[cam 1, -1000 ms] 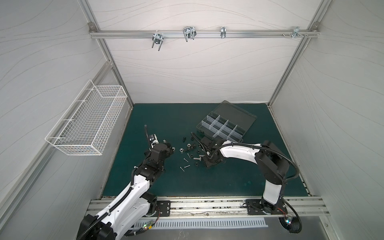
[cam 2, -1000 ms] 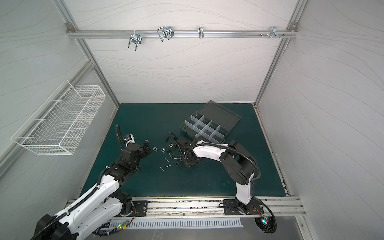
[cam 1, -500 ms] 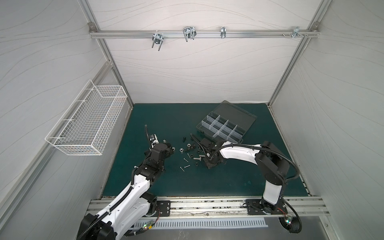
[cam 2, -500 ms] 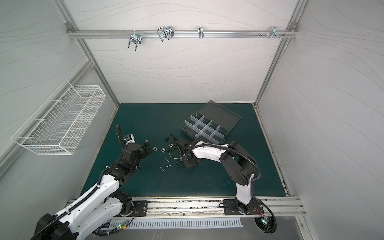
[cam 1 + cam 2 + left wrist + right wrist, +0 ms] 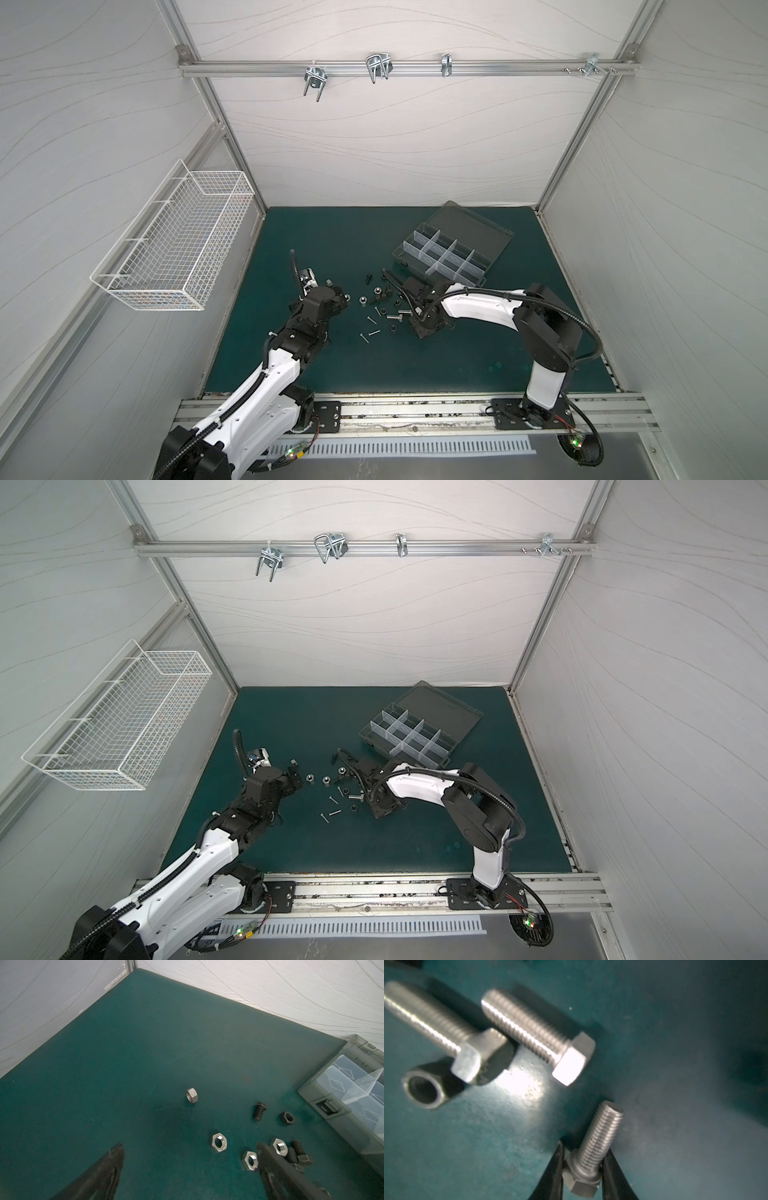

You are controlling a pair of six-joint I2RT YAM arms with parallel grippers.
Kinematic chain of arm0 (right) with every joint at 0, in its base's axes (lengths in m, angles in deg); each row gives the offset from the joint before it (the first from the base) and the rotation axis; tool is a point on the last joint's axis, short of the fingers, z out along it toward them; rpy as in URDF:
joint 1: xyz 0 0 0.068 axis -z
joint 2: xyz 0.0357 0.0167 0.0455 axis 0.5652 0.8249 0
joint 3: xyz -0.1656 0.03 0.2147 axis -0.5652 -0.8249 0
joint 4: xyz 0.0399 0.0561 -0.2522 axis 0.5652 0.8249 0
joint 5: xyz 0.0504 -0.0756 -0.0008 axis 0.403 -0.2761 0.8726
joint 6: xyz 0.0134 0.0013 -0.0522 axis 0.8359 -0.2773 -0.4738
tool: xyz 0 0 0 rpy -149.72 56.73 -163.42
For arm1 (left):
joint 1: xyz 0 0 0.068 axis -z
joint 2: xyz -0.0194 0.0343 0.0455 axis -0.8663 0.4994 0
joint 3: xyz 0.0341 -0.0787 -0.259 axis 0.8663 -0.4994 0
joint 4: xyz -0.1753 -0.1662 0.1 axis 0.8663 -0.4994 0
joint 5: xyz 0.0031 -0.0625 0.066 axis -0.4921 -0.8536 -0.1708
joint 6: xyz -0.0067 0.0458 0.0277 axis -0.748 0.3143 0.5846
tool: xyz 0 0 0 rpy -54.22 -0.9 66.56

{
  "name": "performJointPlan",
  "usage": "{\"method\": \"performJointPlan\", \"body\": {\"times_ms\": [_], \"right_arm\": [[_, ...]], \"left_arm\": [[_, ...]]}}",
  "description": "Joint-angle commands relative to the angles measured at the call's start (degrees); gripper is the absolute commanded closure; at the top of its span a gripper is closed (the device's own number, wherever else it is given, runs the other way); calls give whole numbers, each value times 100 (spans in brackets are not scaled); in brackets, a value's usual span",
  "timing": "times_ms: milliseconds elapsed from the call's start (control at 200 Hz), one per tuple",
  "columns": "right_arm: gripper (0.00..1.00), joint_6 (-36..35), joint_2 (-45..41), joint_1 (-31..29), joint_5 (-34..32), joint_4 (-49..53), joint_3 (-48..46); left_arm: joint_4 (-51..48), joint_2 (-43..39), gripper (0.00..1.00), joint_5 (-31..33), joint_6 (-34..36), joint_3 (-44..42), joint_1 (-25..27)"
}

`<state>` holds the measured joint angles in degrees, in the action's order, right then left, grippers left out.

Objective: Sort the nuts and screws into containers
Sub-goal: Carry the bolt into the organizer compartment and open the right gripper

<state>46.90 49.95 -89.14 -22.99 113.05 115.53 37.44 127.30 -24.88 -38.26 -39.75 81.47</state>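
1. Near the middle of the green worktop (image 5: 457,353), in both top views, loose screws and nuts (image 5: 362,299) lie scattered just beside the open organizer box (image 5: 451,259); the left tool (image 5: 337,293) and right tool (image 5: 369,798) flank the pile.
2. From the left wrist, the left tool's fingers (image 5: 112,1163) stand spread wide and empty — a silver nut (image 5: 219,1142) lies ahead between them, a second silver nut (image 5: 192,1095) well beyond.
3. From the right wrist, the right tool's fingers (image 5: 555,1174) pinch a silver hex bolt (image 5: 600,1140) close to its head — two more bolts (image 5: 533,1028) and a black nut (image 5: 425,1089) lie apart from it.
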Motion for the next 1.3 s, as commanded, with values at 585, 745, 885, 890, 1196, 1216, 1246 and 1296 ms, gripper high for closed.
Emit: {"method": "performJointPlan", "body": {"times_ms": [585,745,885,890,1196,1216,1246,1296], "right_arm": [[94,-1209,-460,1693,-525,398,1195],[93,-1431,-218,1889,-585,344,1361],[90,-1505,-72,2043,-457,255,1374],[90,-1508,-69,2052,-452,253,1375],[78,-1537,208,2131,-398,130,1363],[77,-1525,221,2132,-400,121,1355],[74,-1523,235,2141,-387,118,1357],[69,-1523,244,2141,-386,111,1338]], "left_arm": [[122,14,0,6,-55,252,-6],[81,-29,0,21,-46,251,-3],[63,-65,0,36,-64,225,1],[61,-65,0,36,-64,225,1],[65,0,0,25,-64,262,1],[67,3,0,21,-64,261,-3],[54,1,0,23,-68,245,1],[57,-11,0,24,-68,251,0]]}}
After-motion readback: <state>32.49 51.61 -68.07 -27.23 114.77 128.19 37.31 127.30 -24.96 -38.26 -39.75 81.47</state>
